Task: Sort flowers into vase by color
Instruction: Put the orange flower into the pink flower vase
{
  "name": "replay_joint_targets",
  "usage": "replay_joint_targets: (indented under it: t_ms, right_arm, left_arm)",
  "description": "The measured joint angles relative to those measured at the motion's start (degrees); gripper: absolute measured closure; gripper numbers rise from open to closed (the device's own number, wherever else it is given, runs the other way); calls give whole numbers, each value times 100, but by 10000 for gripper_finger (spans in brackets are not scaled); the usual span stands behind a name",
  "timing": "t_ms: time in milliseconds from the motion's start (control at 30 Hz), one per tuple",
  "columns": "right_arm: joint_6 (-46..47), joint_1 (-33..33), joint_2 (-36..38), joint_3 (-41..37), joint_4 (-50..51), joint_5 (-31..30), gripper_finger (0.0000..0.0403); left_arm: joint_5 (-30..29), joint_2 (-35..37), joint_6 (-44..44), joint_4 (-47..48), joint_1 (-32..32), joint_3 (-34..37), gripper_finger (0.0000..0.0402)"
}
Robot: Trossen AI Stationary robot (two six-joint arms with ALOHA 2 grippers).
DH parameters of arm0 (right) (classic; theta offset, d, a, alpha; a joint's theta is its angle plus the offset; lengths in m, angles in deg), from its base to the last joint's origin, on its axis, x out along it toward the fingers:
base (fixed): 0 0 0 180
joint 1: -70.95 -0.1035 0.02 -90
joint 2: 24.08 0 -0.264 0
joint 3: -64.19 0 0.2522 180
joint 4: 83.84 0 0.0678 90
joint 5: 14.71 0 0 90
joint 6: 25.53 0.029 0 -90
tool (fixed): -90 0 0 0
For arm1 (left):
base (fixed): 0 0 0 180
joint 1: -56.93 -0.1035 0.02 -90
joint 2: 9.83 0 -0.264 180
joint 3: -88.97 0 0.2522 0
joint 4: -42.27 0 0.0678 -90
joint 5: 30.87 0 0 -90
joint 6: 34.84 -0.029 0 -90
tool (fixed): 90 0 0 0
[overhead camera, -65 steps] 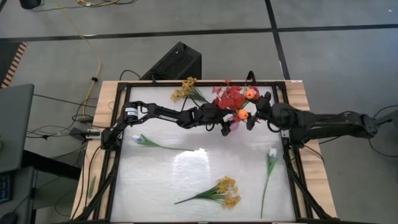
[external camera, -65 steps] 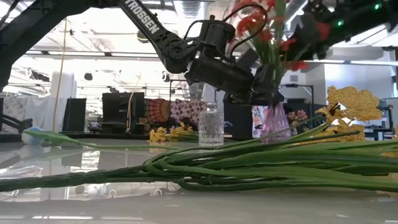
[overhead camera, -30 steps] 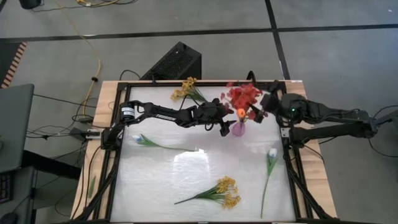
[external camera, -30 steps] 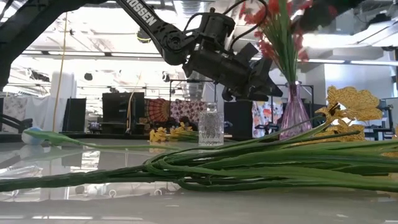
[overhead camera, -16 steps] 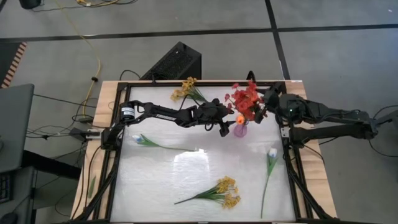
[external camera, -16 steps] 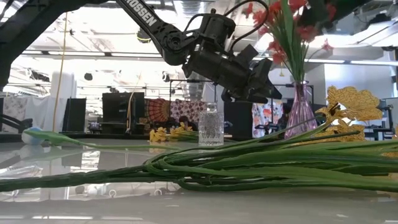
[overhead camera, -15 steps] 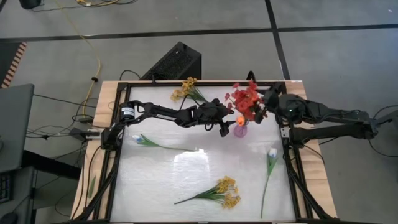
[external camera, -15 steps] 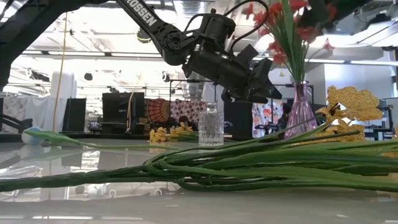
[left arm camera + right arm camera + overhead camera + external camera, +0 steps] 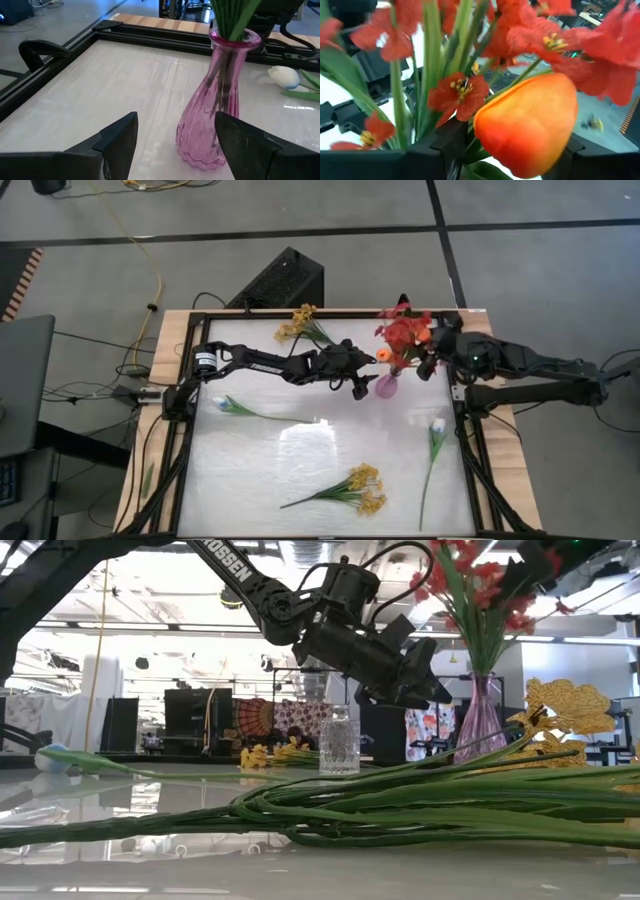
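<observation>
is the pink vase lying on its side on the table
No, the pink vase stands upright on the table, with green flower stems rising from its mouth in the left wrist view.

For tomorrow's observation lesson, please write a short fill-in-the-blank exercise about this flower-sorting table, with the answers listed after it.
1. The red flowers stand in a ____ glass vase.
2. The left gripper stands beside the vase with its fingers ____.
3. Among the red blossoms by the right gripper shows one ____ tulip.
4. A clear glass vase on the table is ____ of flowers.

Answers: pink; open; orange; empty
</observation>
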Motion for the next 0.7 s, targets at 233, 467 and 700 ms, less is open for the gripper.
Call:
replay_joint_targets:
  t_ms: [233, 467, 700]
  right_arm:
    - [146, 0, 96, 0, -928, 192, 188]
    - [233, -4, 90, 0, -1364, 575, 188]
    - [623, 2, 93, 270, -1180, 778, 168]
  left_arm:
    - [-11, 0, 0, -2, 0, 0, 150]
    - [-11, 0, 4, 0, 0, 0, 150]
    - [-11, 28, 2, 59, 0, 1, 150]
